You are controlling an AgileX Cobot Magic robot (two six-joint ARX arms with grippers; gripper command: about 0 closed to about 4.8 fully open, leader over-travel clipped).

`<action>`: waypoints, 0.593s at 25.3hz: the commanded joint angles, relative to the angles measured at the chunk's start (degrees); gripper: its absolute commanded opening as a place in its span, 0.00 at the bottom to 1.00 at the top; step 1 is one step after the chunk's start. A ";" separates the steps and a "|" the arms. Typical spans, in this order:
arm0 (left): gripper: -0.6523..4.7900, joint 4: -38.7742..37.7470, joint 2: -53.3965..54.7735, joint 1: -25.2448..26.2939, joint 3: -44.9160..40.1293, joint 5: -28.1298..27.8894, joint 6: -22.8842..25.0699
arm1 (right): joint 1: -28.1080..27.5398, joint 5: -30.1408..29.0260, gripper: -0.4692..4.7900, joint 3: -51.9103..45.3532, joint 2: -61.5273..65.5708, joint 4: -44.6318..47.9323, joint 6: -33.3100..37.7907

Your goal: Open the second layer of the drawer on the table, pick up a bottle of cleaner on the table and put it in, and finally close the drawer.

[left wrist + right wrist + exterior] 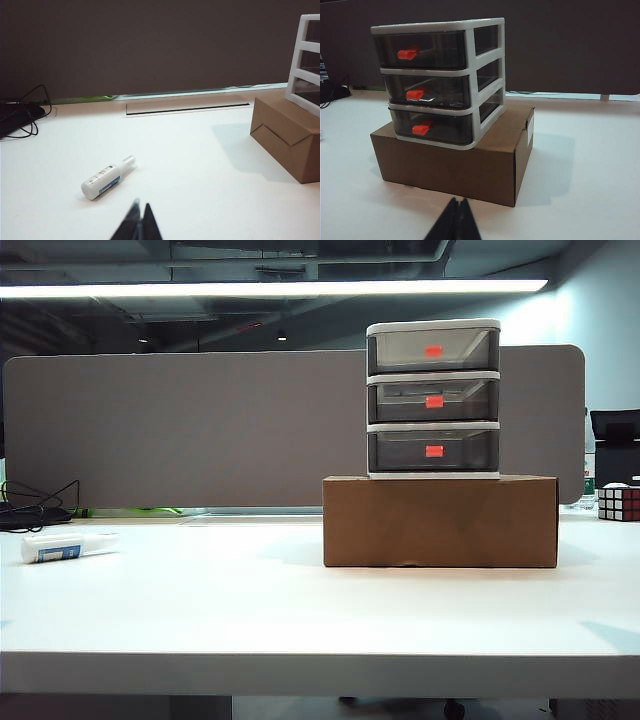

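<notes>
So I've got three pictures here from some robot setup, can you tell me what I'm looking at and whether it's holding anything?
It's a two-armed robot at a white table. One picture comes from a camera facing the table; the other two sit on the wrists. The left gripper is held level, shut, short of the bottle of cleaner, which lies on its side. The right gripper, also shut, faces the drawer, a three-tier unit standing on a cardboard box. All tiers are closed. A Rubik's cube sits far right. Nothing is held.

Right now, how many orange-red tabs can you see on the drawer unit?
3. One orange-red tab is on the top drawer, one on the second layer of the drawer, one on the bottom drawer. All three drawers are shut; none seems hidden.
</notes>
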 commanded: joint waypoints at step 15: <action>0.11 3.19 0.02 -0.22 0.02 13.94 -15.82 | 0.02 -3.69 0.09 -0.33 -0.11 0.87 2.73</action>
